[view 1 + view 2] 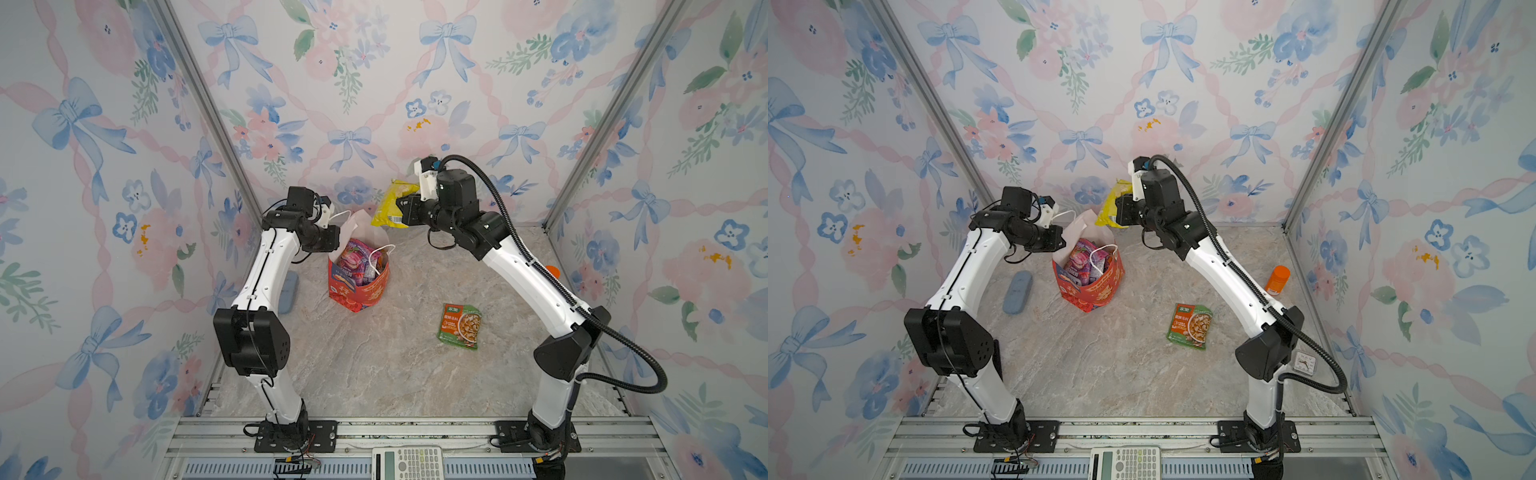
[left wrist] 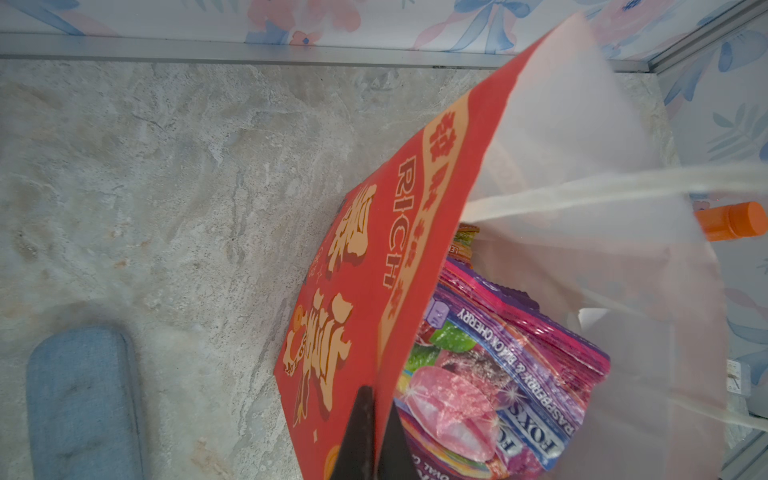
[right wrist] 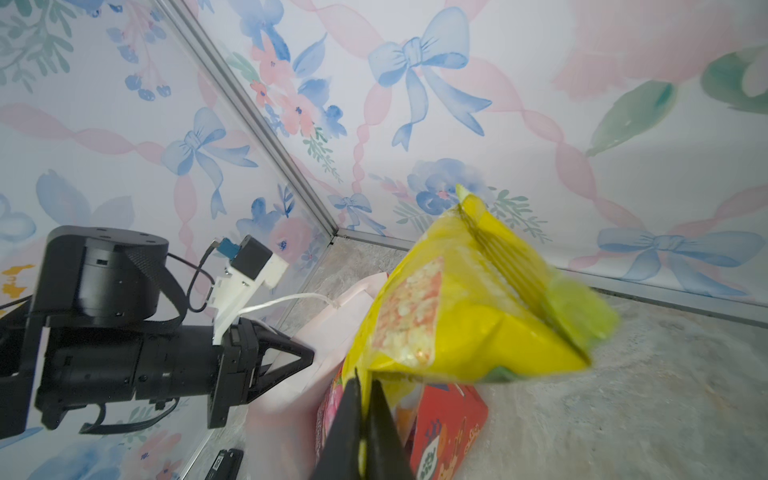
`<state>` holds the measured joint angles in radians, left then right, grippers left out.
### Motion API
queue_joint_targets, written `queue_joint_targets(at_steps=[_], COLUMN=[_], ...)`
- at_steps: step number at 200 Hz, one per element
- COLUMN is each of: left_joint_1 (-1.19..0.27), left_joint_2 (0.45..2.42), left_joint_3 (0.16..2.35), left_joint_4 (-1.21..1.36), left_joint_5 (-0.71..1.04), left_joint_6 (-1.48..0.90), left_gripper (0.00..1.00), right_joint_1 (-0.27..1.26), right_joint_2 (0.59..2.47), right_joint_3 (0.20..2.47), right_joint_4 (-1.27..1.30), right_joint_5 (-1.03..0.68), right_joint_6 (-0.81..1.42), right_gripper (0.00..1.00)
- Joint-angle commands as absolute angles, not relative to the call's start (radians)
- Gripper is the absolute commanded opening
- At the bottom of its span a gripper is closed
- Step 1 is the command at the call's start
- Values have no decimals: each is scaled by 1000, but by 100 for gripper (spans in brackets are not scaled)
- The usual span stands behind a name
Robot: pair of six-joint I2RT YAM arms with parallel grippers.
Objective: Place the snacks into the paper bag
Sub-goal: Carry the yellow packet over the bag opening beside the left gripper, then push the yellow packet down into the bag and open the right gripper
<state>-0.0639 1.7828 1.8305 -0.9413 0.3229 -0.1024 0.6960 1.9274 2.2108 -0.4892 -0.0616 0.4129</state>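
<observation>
Two grips are seen: the rim of the paper bag (image 1: 359, 291) is pinched by the left end effector (image 2: 377, 411) so its mouth is held open, while a yellow snack (image 3: 478, 316) is clamped in the right end effector (image 3: 365, 386) just above the bag.

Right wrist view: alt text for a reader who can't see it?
The right gripper pinches a yellow snack packet by its edge, in the air near the open red paper bag. The left gripper grips the bag's wall; floral wallpaper behind.
</observation>
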Motion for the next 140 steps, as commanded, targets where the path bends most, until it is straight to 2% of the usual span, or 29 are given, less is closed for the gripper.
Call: queue_joint_targets(at_steps=[1,28,83,140], left_joint_1=[-55,-49,-46,-45], left_joint_2=[1758,1758,1753,1746], left_joint_3=[1813,1813,1813,1813], left_joint_4=[-979,-978,-979,-979], left_joint_5=[313,314,322,325], left_joint_6=[-106,-105,-106,-107], left_gripper=[0,0,0,0], right_joint_1=[747,791,815,812], right_joint_2=[1990,2016,1970,2034], right_joint_3=[2328,2331,2136,2178], right_joint_4=[-581,-607,-497,-504], right_joint_5=[-107,-129,-142,-140], right_joint_6=[383,393,462,467], right_gripper=[8,8,8,8])
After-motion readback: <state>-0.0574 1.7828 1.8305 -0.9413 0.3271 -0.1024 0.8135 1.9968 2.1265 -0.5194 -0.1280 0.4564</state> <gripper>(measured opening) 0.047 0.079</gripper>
